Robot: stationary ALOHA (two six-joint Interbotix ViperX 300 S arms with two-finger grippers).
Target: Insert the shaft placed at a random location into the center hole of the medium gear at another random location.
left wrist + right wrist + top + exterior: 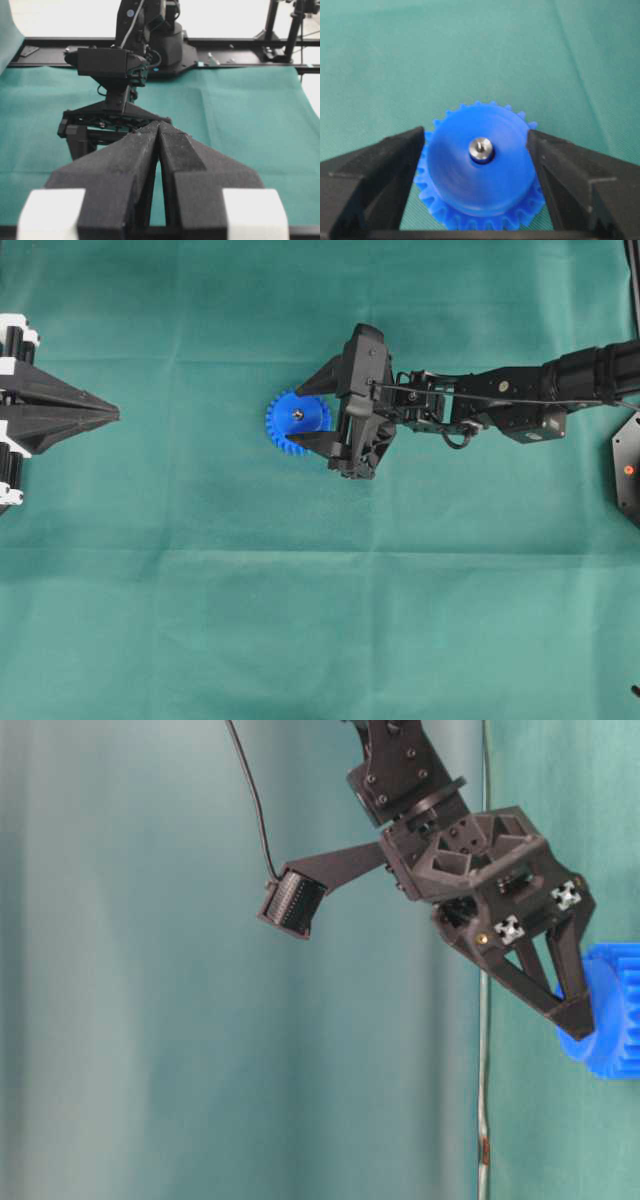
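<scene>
right wrist view: silvery metal shaft (481,149) seated in round blue plastic toothed gear (481,172) | right gripper (477,150) jaws spread, straddling it | overhead view: left gripper (112,415) jaws closed, near cloth's left edge

A smooth, bright blue plastic medium gear (481,172) with a soft sheen lies on matt green woven cloth (300,620), creased in places. The shaft (480,149) gleams as polished silvery metal. The right gripper (477,150) fingers (385,175) look matt black, grainy plastic.
</scene>
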